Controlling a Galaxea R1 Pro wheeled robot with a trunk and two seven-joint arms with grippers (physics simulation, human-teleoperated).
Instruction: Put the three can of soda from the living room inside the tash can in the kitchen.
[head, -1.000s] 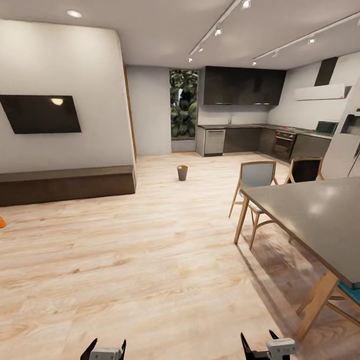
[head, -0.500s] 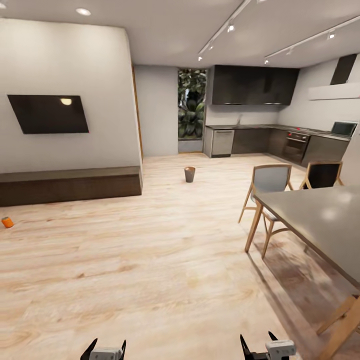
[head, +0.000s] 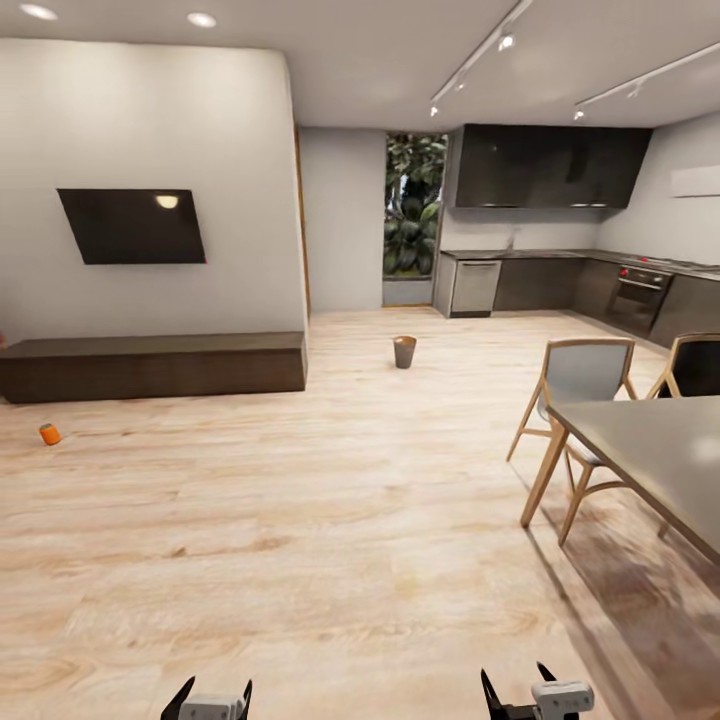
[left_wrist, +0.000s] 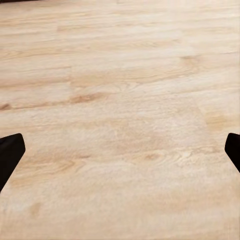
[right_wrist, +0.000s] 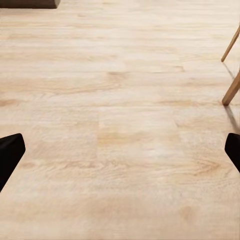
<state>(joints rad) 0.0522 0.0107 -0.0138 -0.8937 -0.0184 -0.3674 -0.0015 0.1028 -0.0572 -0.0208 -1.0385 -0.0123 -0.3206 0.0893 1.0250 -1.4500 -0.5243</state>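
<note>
- Cans: one orange can (head: 49, 434) counted, on the wood floor (head: 330, 520) at far left, just in front of the long dark cabinet (head: 155, 366). No contact with the cabinet.
- Bin (head: 404, 352): one, upright on the floor, well ahead, between the cabinet's right end and the kitchen (head: 560, 270) units. Well apart from the can.
- Chairs: two. One grey-backed chair (head: 577, 400) at the desk's far left corner, one dark-backed chair (head: 697, 366) further right, cut by the frame edge.
- Desk (head: 660, 455): one, grey top, wooden legs, along the right edge of the head view; its corner points toward mid-floor.
- Wall screen (head: 132, 226): one, dark, above the cabinet.
- Left hand (head: 208, 692): two dark fingertips at the bottom edge of the head view, spread wide, nothing between them. The left wrist view confirms: tips at opposite edges, bare floor between.
- Right hand (head: 518, 685): fingers likewise wide apart, holding nothing. The right wrist view has bare floor between the tips, two wooden legs (right_wrist: 231, 70) at one side.
- Open room: broad bare floor from the hands forward to the bin and left to the can. Limits: cabinet front on the left, desk and chairs on the right, kitchen units at the back.
</note>
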